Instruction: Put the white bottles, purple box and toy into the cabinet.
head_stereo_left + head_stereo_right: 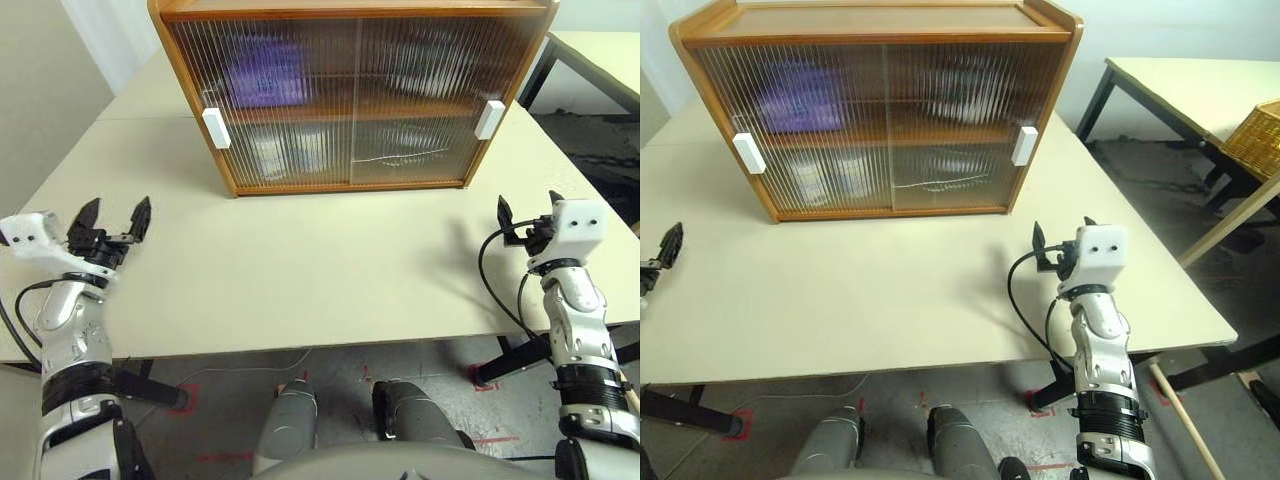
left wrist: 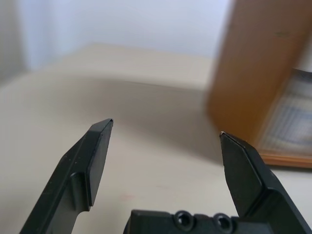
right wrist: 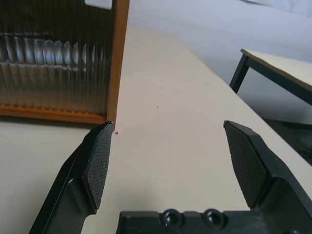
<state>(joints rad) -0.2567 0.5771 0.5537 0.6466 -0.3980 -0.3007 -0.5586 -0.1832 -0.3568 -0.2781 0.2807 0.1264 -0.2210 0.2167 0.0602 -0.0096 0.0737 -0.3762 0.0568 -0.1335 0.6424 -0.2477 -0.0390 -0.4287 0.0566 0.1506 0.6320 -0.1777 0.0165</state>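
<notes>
The cabinet stands at the back of the table with both ribbed sliding doors shut, a white handle at each outer edge. Behind the left door, the purple box shows as a blur on the upper shelf. Below it, two pale shapes that look like the white bottles sit on the lower shelf. I cannot make out the toy through the doors. My left gripper hovers open and empty over the table's left front. My right gripper is open and empty at the right front, level with the cabinet's right corner.
The beige table is bare between the grippers and the cabinet. A second table stands to the right with a wicker basket on it. A curved, shiny shape sits behind the right door on the lower shelf.
</notes>
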